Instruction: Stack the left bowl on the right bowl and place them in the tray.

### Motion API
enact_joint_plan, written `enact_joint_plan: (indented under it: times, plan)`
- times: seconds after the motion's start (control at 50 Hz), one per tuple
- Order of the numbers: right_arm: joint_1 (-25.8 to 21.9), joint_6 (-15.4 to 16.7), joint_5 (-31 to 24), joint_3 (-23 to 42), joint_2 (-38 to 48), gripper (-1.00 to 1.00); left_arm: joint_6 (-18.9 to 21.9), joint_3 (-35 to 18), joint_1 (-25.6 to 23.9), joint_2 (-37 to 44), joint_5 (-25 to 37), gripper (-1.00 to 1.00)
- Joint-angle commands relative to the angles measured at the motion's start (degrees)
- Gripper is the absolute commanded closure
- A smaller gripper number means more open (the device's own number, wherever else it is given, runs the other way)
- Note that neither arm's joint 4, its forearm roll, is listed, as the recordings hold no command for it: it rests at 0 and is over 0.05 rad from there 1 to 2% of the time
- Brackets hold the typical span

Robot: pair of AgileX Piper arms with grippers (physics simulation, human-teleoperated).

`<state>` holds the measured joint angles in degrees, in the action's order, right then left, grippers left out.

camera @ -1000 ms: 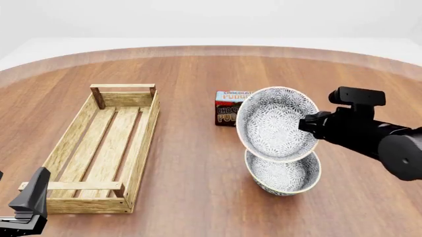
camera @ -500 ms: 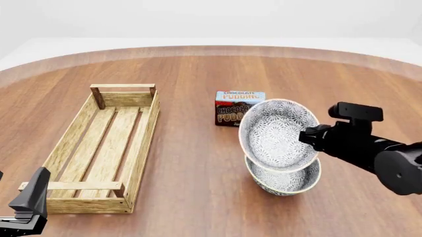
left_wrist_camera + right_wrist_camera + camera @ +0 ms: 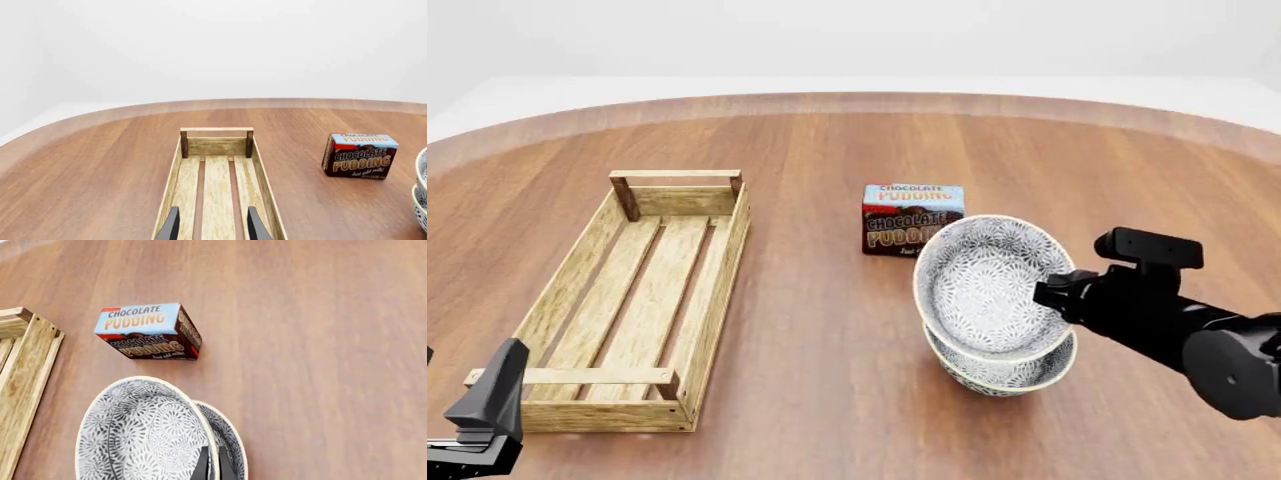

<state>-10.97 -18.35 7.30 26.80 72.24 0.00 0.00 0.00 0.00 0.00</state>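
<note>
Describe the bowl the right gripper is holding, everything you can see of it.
The upper bowl is round and white, with a fine grey floral pattern covering its inside; it looks ceramic. It is tilted, its opening turned toward the front camera, and sits low over the lower bowl, partly nested; contact cannot be confirmed. The right gripper pinches its rim, one finger on each side. The pudding box stands just behind it.

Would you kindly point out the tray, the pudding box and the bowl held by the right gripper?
tray (image 3: 647, 290), front view, on its slatted bottom.
pudding box (image 3: 897, 220), front view, on its printed front face.
held bowl (image 3: 985, 286), front view, on its patterned inside.
right gripper (image 3: 212, 466), right wrist view, between fingertips at the bowl's rim.
</note>
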Motion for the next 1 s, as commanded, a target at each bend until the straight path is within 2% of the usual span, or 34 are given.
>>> enact_joint_plan:
  times: [0.02, 0.34, 0.52, 0.54, 1.0]
  plan:
    - [-0.19, -1.27, 3.60, -1.96, 1.72, 1.00, 0.00, 0.00, 0.00, 0.00, 0.00, -1.00]
    - [0.67, -1.75, 7.02, -3.70, 3.91, 1.00, 0.00, 0.00, 0.00, 0.00, 0.00, -1.00]
    - [1.28, -0.83, 5.71, -3.36, 2.64, 1.00, 0.00, 0.00, 0.00, 0.00, 0.00, -1.00]
    - [1.33, -0.66, 5.58, -3.36, 2.34, -1.00, 0.00, 0.00, 0.00, 0.00, 0.00, -1.00]
    - [0.13, -0.25, 4.26, -2.60, 1.07, -1.00, 0.00, 0.00, 0.00, 0.00, 0.00, -1.00]
